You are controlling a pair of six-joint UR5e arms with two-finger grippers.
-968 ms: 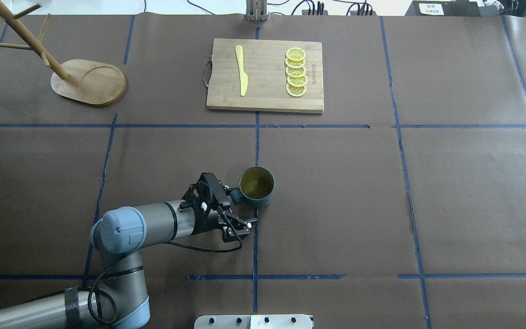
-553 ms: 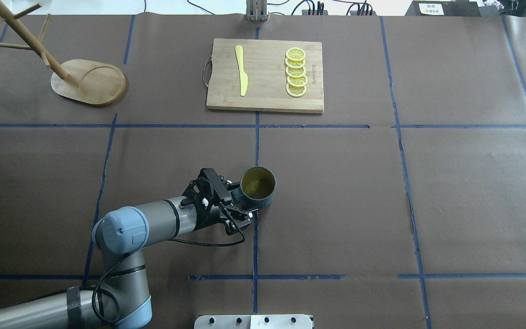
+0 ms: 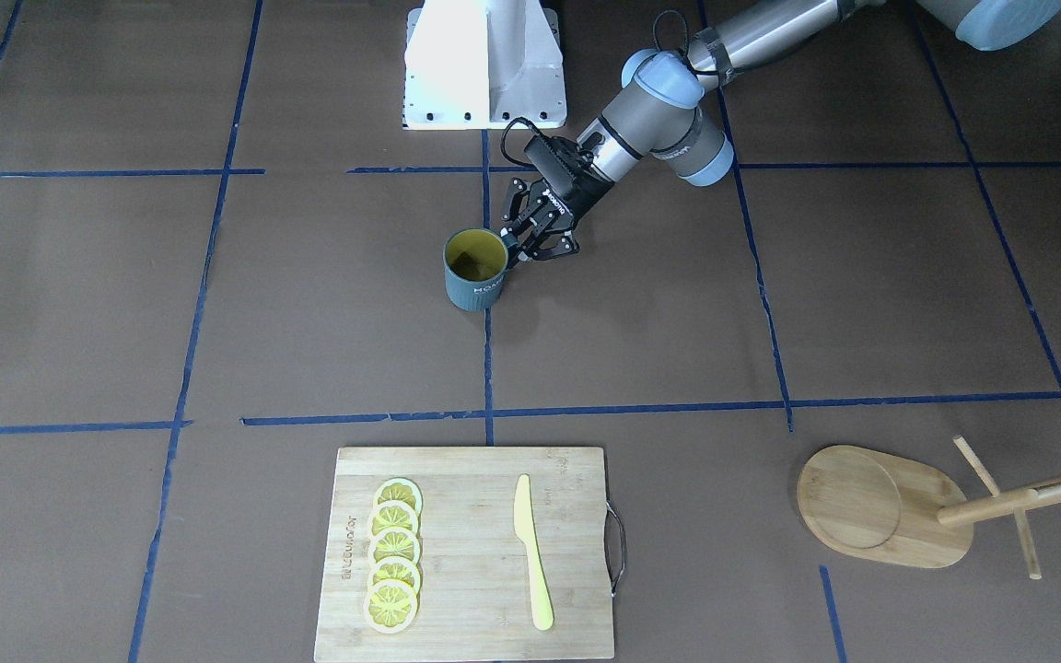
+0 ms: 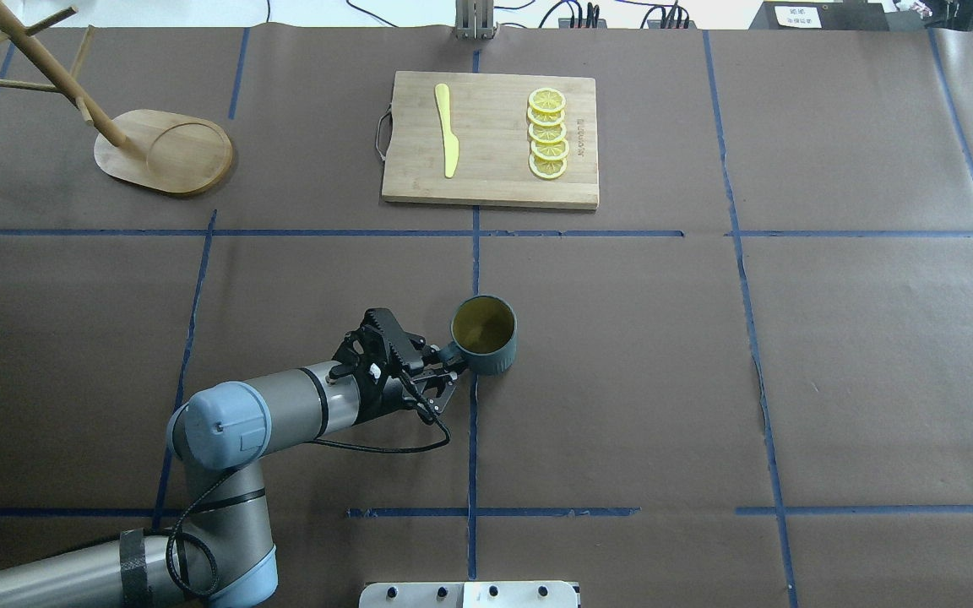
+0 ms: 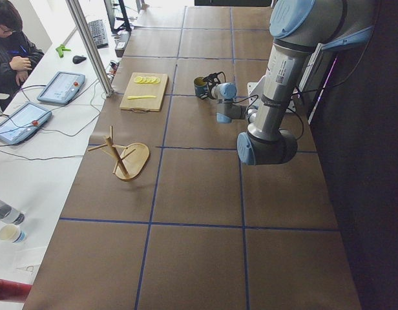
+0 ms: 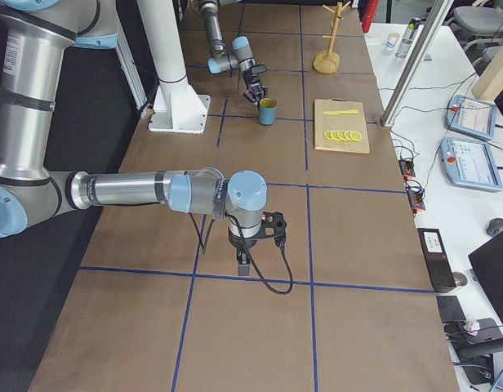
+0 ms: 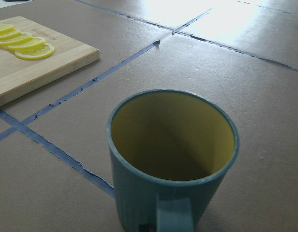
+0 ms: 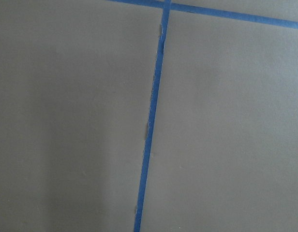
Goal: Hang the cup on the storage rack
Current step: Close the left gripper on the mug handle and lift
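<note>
The cup [image 4: 484, 333] is a dark grey-blue ribbed mug with a yellow inside. It stands upright near the table's middle and also shows in the front view [image 3: 475, 267] and the left wrist view [image 7: 173, 145]. My left gripper [image 4: 446, 363] is shut on its loop handle [image 7: 173, 215], which points toward the arm. The storage rack [image 4: 165, 152], a bamboo mug tree with an oval base, stands at the far left corner, with nothing on its pegs. My right gripper [image 6: 244, 268] points down at bare table far from the cup. I cannot tell whether it is open or shut.
A bamboo cutting board [image 4: 491, 139] with a yellow knife [image 4: 447, 131] and several lemon slices [image 4: 547, 133] lies at the far middle. Blue tape lines cross the brown table cover. A white mount plate [image 4: 470, 595] sits at the near edge.
The left gripper's fingers have closed together on the cup's handle. The cup has shifted slightly forward and to the right.
</note>
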